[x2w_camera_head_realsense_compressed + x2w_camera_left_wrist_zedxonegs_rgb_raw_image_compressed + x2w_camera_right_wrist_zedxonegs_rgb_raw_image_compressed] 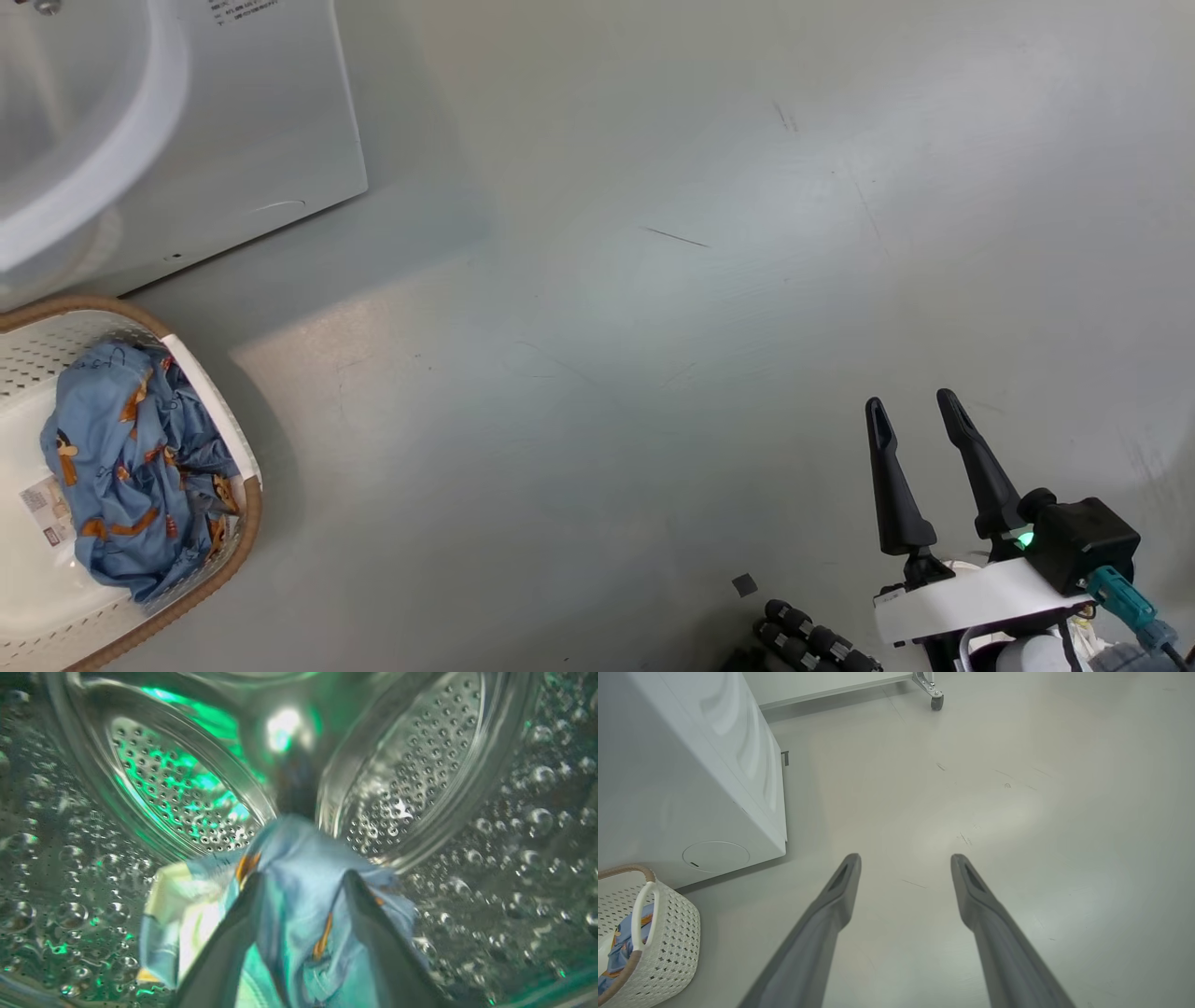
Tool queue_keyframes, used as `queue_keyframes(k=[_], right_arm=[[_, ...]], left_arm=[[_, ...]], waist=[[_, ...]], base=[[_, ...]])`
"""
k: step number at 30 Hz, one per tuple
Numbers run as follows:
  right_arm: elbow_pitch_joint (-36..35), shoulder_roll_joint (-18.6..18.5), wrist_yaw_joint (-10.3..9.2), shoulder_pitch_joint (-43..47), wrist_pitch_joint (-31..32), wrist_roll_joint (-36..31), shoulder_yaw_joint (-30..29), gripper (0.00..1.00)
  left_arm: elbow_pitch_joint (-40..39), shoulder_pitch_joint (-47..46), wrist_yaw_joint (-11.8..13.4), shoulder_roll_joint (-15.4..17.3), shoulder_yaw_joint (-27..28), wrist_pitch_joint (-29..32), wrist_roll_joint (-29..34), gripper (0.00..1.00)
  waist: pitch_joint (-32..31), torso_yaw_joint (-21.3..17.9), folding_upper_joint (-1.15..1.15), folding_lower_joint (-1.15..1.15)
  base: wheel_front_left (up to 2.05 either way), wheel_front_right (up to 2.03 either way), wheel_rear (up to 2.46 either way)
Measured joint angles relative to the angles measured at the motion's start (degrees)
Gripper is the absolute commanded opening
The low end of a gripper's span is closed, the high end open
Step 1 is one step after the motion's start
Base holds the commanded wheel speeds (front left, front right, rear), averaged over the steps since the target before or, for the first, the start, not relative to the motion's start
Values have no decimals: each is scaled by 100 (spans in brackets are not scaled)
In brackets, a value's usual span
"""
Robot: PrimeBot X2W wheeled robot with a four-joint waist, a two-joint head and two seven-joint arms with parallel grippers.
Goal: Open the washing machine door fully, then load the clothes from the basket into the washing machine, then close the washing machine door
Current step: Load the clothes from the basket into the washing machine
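Steel drum (420,765) surrounds the left gripper (302,876) on every side, so this arm reaches deep into the machine. Its two fingers (373,933) stand apart. A blue cloth (289,849) with orange print lies between them and just ahead of their tips, bunched on the drum wall. I cannot tell if the cloth touches the inner sides of the fingers, but they do not pinch it. I judge that the step in hand is loading, at the point where one piece is let go inside the drum.

The right gripper (910,401) hangs over the bare floor (653,327), jaws wide apart, with nothing between them. Well to its left stands the white machine (280,112), and in front of that the basket (215,401) on the floor. More blue clothes (121,467) lie in the basket, so loading is not finished and closing must wait.

For the next move, I think the left gripper should draw straight back out of the drum with its jaws apart, so that the soft cloth does not catch on a finger and come out with it. After that it can go down to the basket for the remaining clothes.
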Motion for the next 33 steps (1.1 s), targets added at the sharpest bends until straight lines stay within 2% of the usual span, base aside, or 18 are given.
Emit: queue_keyframes(k=[5, 9, 16, 21, 27, 33], right_arm=[[26, 0, 1, 0, 0, 0, -32, 100], [52, 0, 2, -4, 0, 0, -69, 100], [109, -2, 4, -92, 0, 0, -158, 100], [170, -7, 25, -338, 0, -40, -242, 100], [288, -10, 30, -497, 0, -121, -343, 100], [390, -18, 79, -665, 0, -179, -397, 100]], left_arm=[[401, -23, 130, -26, -223, 298, 180, 100], [570, -81, 243, -142, -253, 302, 190, 100], [798, -137, 356, -616, -378, 335, 189, 100], [971, 54, 498, -1013, -314, 92, 115, 100], [1102, 450, 537, -1469, -268, -186, -20, 100], [1252, 1113, 488, -1736, -374, -337, -30, 100]], waist=[[-89, 87, 0, 0], [-171, 172, 0, 0], [-310, 408, 0, 0], [-489, 594, 0, 0], [-784, 845, 0, 0], [-1164, 1097, 0, 0]], base=[[0, 0, 0], [0, 0, 0], [0, 0, 0], [0, 0, 0], [0, 0, 0], [0, 0, 0]])
